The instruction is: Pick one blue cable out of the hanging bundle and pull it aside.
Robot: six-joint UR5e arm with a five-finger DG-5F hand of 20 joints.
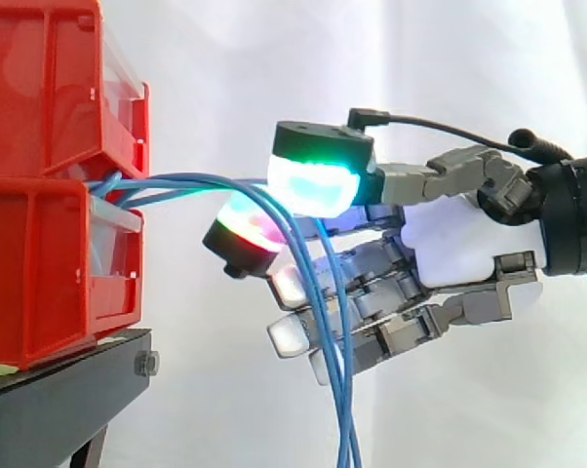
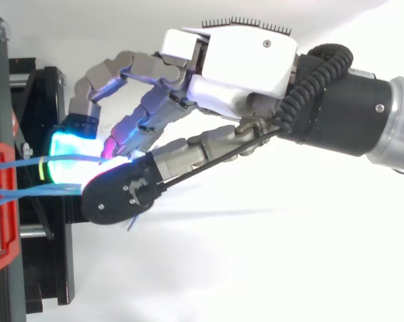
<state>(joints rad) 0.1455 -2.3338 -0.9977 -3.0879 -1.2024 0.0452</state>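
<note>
The robot hand (image 1: 459, 244) reaches in from the right with its fingers curled. Two of its glowing pads are closed on a thin blue cable (image 1: 206, 178) just beside the stacked red plastic bins (image 1: 40, 97).

In the side view, the bundle of thin blue cables (image 1: 344, 390) comes out of the gap between the upper and lower bin. It arcs to the right, passes through the hand, and hangs down in front of the lower fingers to the bottom edge. The topmost strand runs nearly level into the cyan-green pad (image 1: 313, 185). A second pad below and to the left glows red and green, and the lower fingertips glow white. The bins sit on a black metal stand (image 1: 59, 390) before a white curtain (image 1: 274, 58).

The top view shows the robot hand (image 2: 242, 67) from above. Here the cyan pad (image 2: 68, 157) and a black-backed fingertip sit side by side with a bright glow between them. Two blue strands (image 2: 21, 159) run level from the red bin's rim (image 2: 4, 201) to the pads. The hanging length of the bundle is hidden under the hand here, apart from a short blue end below the black-backed fingertip. Which strand is actually held cannot be told from this view.
</note>
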